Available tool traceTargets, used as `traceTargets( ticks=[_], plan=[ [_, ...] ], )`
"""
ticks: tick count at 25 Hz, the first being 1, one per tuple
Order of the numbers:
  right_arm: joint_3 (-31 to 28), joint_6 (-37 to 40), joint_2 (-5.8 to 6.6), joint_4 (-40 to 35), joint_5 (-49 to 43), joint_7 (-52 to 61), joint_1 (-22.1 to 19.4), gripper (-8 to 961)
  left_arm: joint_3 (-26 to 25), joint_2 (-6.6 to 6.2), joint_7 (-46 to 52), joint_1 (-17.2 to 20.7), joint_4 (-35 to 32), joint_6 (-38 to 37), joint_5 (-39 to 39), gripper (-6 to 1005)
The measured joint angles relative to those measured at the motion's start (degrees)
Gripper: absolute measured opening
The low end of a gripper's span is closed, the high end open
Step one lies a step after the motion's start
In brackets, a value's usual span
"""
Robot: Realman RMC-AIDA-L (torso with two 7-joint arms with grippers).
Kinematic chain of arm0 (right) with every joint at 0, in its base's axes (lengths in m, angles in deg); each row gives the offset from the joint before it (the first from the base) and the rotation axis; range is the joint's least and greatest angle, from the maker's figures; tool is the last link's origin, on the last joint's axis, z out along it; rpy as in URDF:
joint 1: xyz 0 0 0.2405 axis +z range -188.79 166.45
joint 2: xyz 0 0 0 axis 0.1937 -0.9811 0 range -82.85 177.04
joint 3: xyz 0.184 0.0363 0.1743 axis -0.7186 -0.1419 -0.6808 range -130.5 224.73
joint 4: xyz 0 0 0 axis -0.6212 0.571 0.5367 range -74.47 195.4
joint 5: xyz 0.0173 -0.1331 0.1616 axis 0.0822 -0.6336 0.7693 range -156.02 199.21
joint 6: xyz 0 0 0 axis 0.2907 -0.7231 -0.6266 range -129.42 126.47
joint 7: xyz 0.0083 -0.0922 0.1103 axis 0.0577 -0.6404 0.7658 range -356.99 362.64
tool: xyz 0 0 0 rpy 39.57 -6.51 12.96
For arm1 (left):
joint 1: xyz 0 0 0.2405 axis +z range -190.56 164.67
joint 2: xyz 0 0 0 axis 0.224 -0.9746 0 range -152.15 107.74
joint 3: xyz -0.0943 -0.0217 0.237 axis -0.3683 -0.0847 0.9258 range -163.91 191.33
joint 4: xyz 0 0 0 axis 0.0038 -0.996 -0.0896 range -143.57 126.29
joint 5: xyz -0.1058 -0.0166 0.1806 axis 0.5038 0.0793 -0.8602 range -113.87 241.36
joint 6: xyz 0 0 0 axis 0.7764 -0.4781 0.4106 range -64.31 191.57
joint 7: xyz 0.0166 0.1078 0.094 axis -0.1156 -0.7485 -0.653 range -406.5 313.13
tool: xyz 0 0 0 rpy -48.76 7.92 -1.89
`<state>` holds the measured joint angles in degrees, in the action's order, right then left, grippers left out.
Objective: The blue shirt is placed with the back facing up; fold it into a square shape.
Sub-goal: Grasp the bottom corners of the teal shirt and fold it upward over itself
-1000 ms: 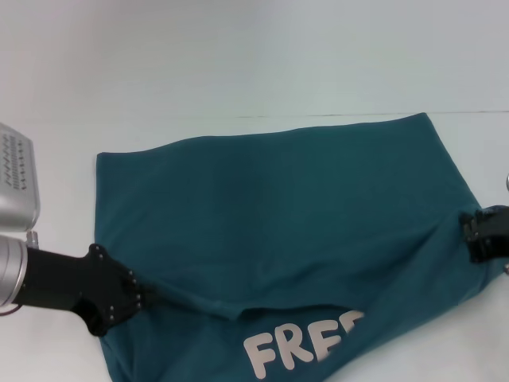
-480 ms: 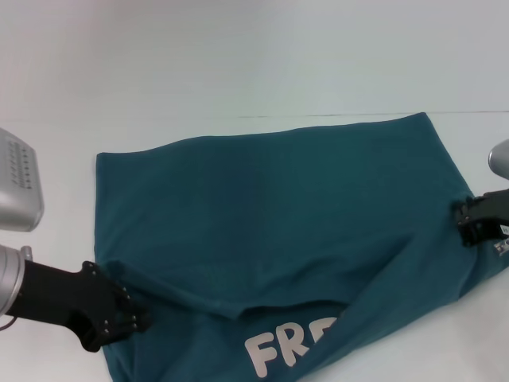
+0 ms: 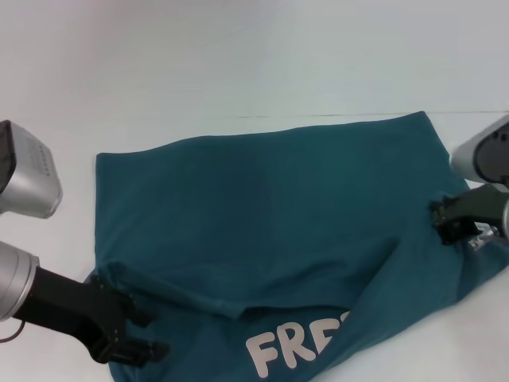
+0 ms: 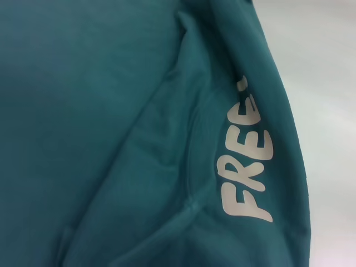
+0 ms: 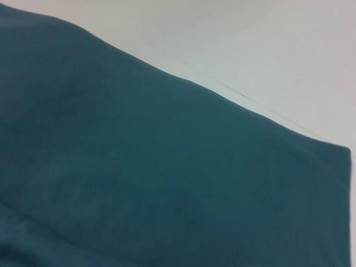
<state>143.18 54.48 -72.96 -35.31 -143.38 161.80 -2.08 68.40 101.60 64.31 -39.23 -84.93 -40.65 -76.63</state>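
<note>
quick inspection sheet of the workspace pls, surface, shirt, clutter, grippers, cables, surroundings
surface: plain white table, a thin dark line crossing it behind the shirt.
job's things: blue shirt lies spread out and wrinkled, its near edge turned up so white letters show; not yet a square.
clutter: nothing seen.
grippers: left gripper at the shirt's near left corner, against the fabric; right gripper at the shirt's right edge, on the fabric. A hold on the cloth cannot be confirmed for either.
cables: a thin one loops out by the left arm's wrist.
surroundings: nothing seen beyond the white table.
</note>
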Motion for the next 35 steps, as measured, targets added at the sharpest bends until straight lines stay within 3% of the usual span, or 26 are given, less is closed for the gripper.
traceTargets(
  ticks=[6, 12, 19, 25, 27, 35],
  plan=[
    [-0.21, 0.03, 0.0, 2.35, 0.01, -0.75, 3.5, 40, 1.36, 0.18, 2.42, -0.82, 1.78, 0.21, -2.2, 563],
    [-1.12, 3.02, -0.07, 1.99, 1.59, -0.6, 5.33, 43, 1.23, 0.22, 2.1, -0.72, 2.39, 2.03, -2.1, 562],
    [-6.55, 9.7, -0.12, -3.28, 2.88, 1.09, 5.37, 47, 0.96, 0.25, 1.55, -0.17, 2.27, 6.19, -2.14, 561],
    [-6.98, 13.65, -0.13, -5.12, 2.88, 1.45, 5.18, 268, 1.02, 0.16, 1.26, 0.0, 2.31, 7.39, -2.22, 560],
    [-6.39, 13.82, -0.24, -5.18, 2.88, 1.85, 4.86, 475, 1.03, 0.11, 0.98, 0.32, 2.38, 7.73, -2.26, 560],
    [-5.69, 15.31, -0.22, -8.75, 2.55, 3.73, 4.11, 658, 1.0, 0.0, 1.91, 0.74, 1.6, 7.53, -4.17, 559]
  ],
)
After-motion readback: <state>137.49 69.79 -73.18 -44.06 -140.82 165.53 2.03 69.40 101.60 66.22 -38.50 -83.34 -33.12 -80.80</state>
